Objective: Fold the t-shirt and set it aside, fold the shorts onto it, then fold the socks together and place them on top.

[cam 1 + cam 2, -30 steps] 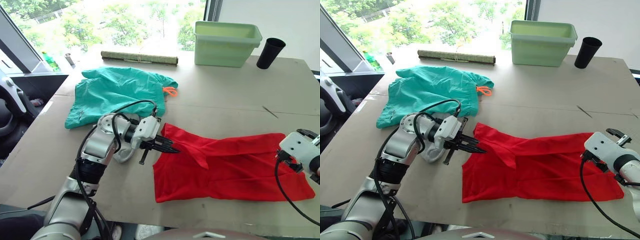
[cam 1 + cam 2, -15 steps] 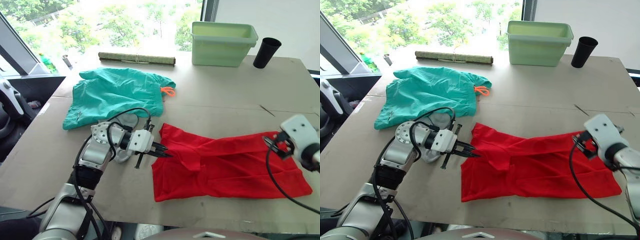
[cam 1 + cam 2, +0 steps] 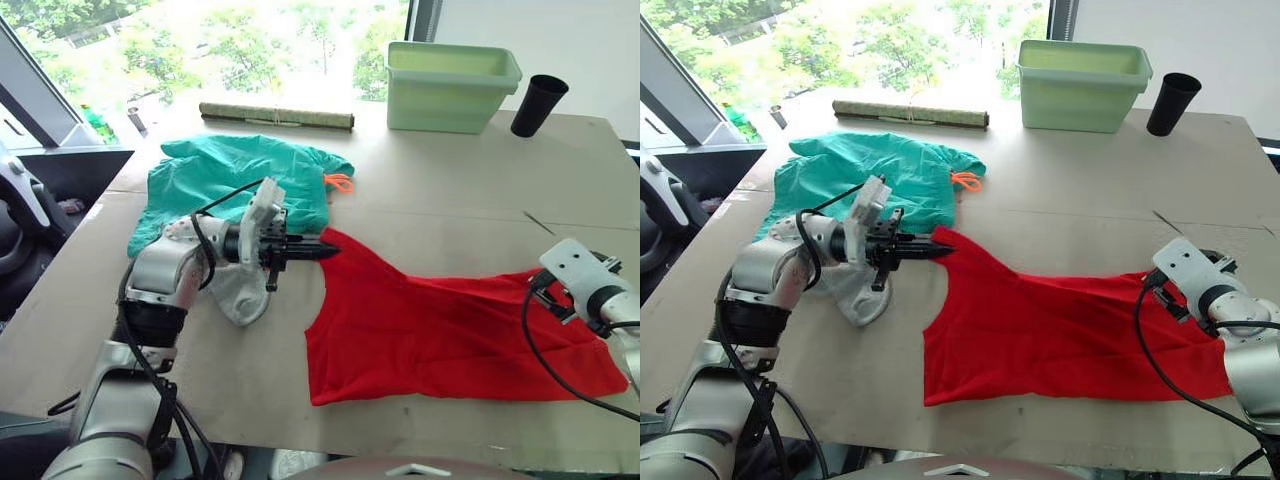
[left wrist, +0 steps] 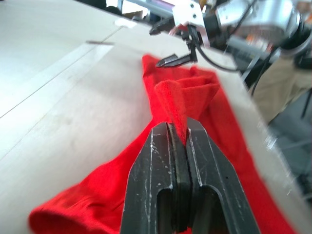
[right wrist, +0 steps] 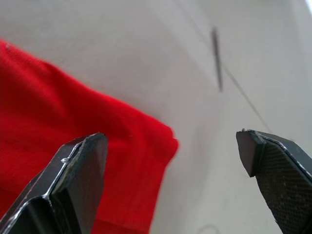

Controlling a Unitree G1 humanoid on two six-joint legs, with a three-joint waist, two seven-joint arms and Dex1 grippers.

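Left gripper [image 3: 325, 250], centre-left of frame: fingers clenched on a pinched corner of the t-shirt [image 3: 450, 330], that corner drawn to a raised point. Right gripper [image 5: 165, 161], right edge of frame: fingers spread wide, released, poised over the far end of the t-shirt with nothing between them.

T-shirt: bright red, soft matte knit, spread in a broad irregular sheet across lower centre and lower right of the table [image 3: 450, 190], with shallow creases and a hemmed edge. Socks [image 3: 238, 293]: pale grey, limp, rounded, lying beneath the left forearm just left of the red cloth. Shorts [image 3: 230, 180]: teal-green, thin, rumpled, in the upper left, with an orange drawstring [image 3: 340, 183] at the right edge.

Along the upper edge: rolled olive mat [image 3: 276, 115], pale green rectangular plastic tub [image 3: 450, 85], tapered black cup [image 3: 538, 105]. Table surface: flat, dull beige, seamed.
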